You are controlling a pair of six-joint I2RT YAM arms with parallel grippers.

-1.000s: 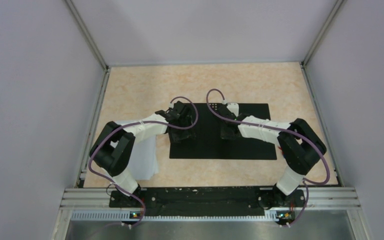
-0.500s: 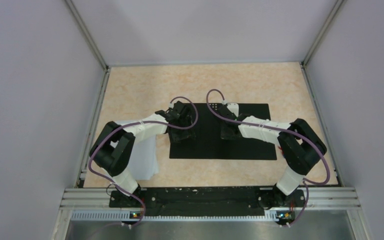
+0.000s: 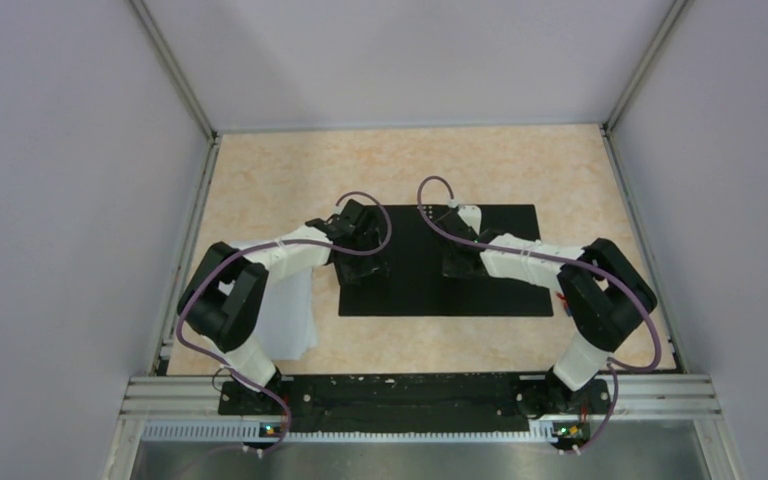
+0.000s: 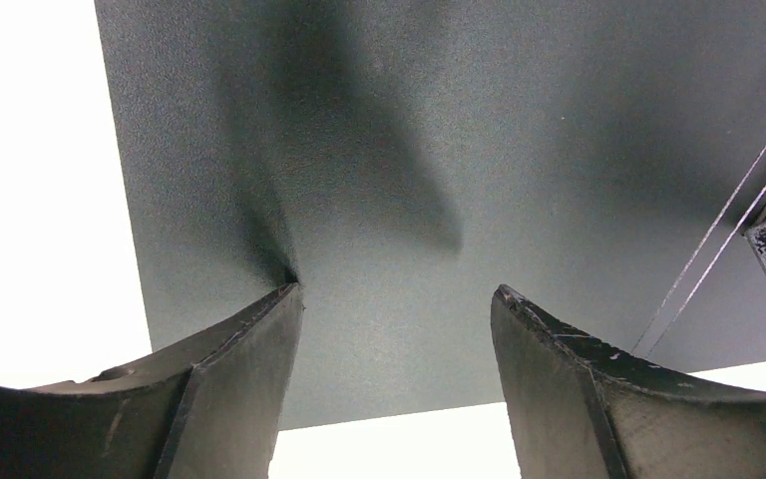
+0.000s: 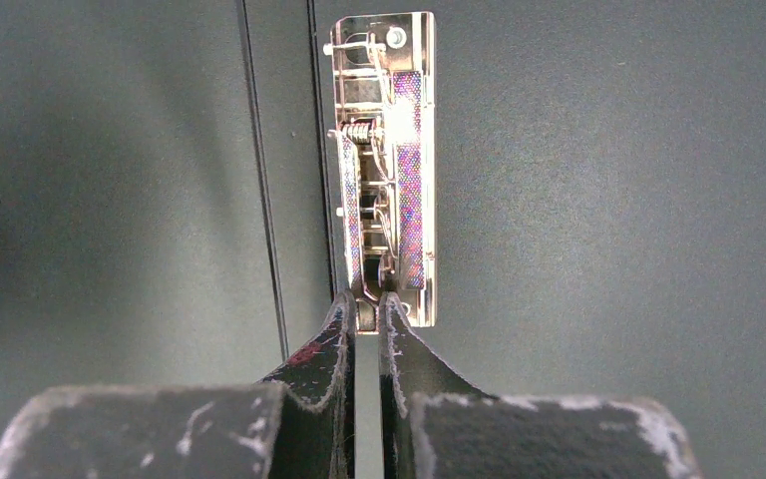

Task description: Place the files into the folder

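The folder (image 3: 505,285) lies open and flat, black inside up. Its metal spine clip (image 5: 384,170) runs away from my right gripper (image 5: 367,304), which is shut on the clip's near end, the fingertips pinching its small lever. In the top view that gripper (image 3: 454,262) sits over the folder's middle. My left gripper (image 4: 396,294) stands open just above the folder's left cover (image 4: 409,180), near its corner, with nothing between the fingers; from above it (image 3: 360,264) is at the folder's left edge. The files (image 3: 292,315), a white paper stack, lie left of the folder, partly under the left arm.
Grey enclosure walls (image 3: 80,200) with metal corner posts close in the table (image 3: 520,170) on three sides. A metal rail (image 3: 410,395) with both arm bases runs along the near edge. Purple cables (image 3: 430,190) loop above each wrist.
The left wrist has edged slightly towards the back left. The right arm has shifted very little and its cable loop has moved a touch.
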